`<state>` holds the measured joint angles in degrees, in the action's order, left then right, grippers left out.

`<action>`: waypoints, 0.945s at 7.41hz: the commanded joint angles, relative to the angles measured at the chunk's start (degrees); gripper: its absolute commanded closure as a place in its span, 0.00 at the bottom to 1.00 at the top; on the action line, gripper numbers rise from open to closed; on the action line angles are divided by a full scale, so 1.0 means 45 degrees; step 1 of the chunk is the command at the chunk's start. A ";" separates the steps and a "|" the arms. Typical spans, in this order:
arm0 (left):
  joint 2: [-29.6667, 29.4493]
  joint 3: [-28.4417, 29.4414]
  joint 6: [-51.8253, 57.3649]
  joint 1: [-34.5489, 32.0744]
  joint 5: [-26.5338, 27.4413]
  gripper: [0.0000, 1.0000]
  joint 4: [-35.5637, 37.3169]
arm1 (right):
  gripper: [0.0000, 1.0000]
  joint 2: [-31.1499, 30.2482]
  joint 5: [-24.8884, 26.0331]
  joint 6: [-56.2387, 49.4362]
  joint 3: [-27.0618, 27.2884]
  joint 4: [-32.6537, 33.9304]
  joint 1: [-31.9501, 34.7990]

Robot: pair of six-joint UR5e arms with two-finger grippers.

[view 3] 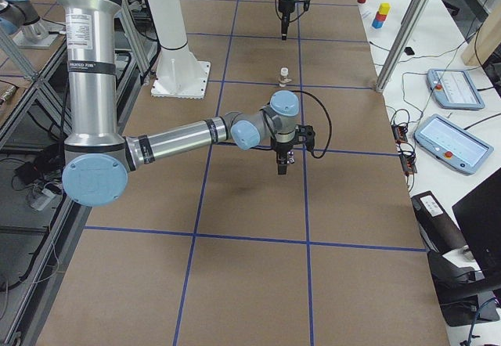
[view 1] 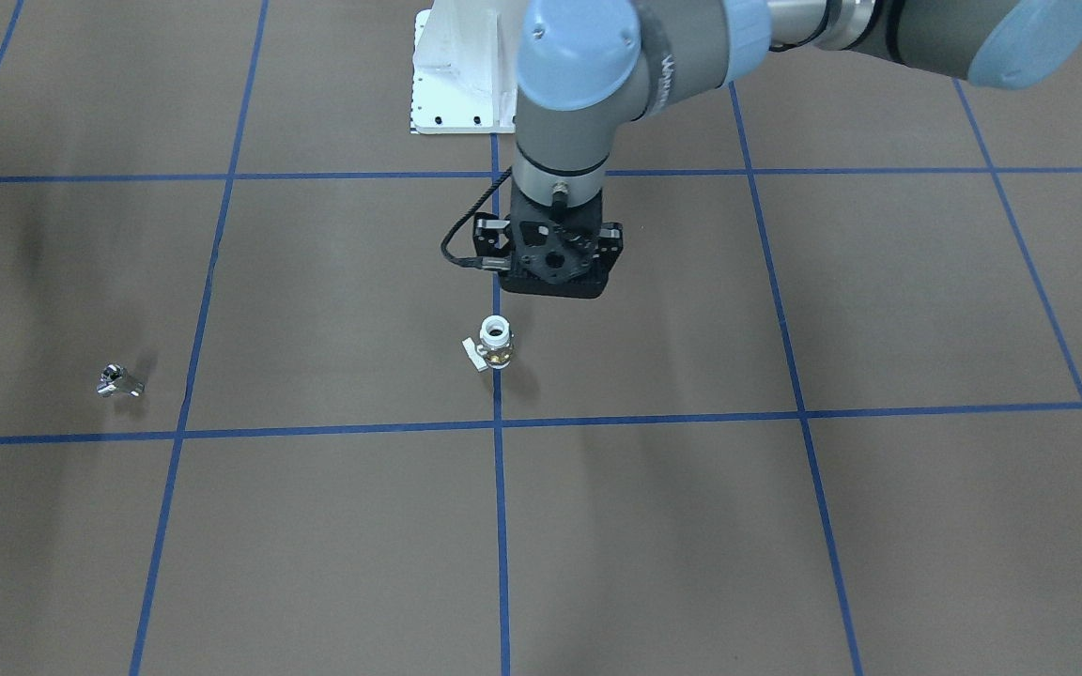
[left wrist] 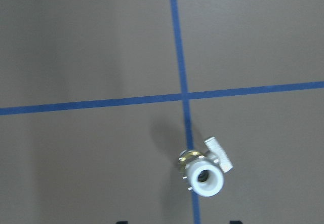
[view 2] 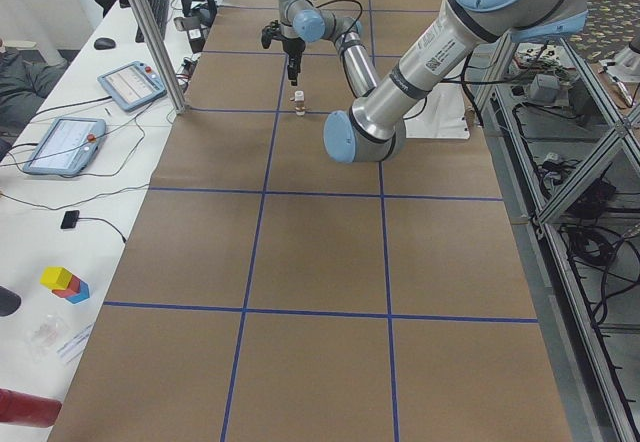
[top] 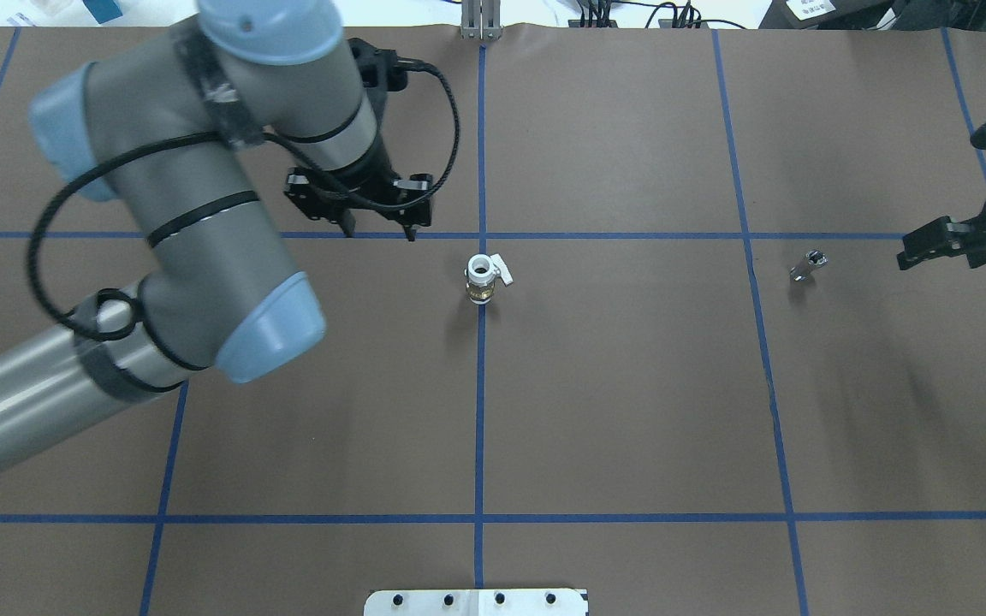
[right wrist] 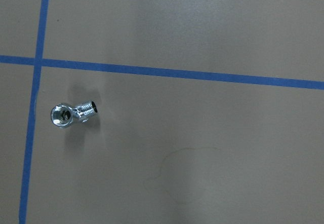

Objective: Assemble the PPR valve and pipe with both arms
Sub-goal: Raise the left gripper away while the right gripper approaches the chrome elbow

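White-collared brass PPR valve (top: 479, 281) stands upright; left end effector (top: 379, 231) spread, right end effector (top: 921, 248) unclear.

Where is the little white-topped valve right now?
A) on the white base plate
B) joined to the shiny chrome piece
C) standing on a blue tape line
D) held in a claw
C: the PPR valve stands upright on the blue tape line, clear of the left claw and the pipe.
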<state>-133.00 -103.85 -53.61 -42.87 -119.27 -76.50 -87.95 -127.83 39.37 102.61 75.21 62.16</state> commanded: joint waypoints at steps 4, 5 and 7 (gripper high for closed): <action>0.1861 -0.2001 0.1092 -0.0806 -0.0683 0.26 0.0671 | 0.02 0.1925 -0.0323 0.2090 -0.1882 -0.0365 -0.1253; 0.1861 -0.2001 0.1092 -0.0806 -0.0663 0.26 0.0671 | 0.02 0.1946 -0.0323 0.2052 -0.2058 -0.0384 -0.1352; 0.1900 -0.2001 0.1092 -0.0825 -0.0663 0.26 0.0671 | 0.07 0.2313 -0.0284 0.1974 -0.2603 -0.0385 -0.1450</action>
<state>-124.56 -112.85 -48.70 -46.52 -122.27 -73.49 -78.83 -129.21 48.41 92.65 73.49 56.06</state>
